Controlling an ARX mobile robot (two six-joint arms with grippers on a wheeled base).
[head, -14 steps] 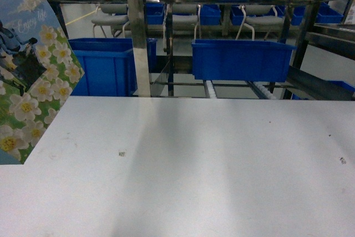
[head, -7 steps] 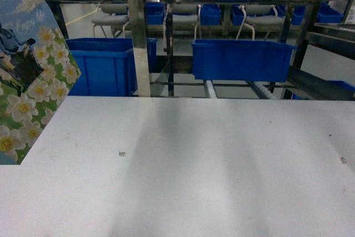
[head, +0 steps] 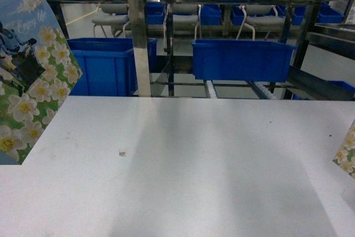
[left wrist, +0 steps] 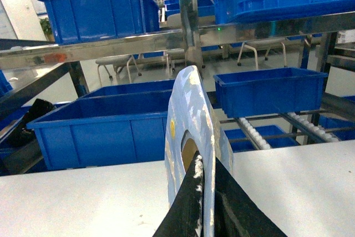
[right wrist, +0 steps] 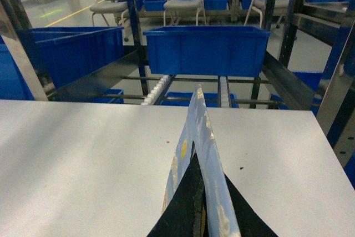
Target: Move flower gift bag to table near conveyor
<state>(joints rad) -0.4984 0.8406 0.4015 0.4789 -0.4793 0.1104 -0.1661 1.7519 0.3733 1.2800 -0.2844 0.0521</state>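
Left hand [left wrist: 204, 203] pinching flower gift bag [left wrist: 191, 137] edge | right hand [right wrist: 198, 203] likewise, seemingly a second bag [right wrist: 197, 154]

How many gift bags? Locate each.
2: left gift bag, head view's left edge, in left tool; right gift bag, right edge, in right tool. Others may be hidden.

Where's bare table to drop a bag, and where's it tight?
The table is bare across its middle, between the left bag and the right bag, up to the far edge. Only tiny specks there. Crowded beyond that edge: blue bins and conveyor rails.
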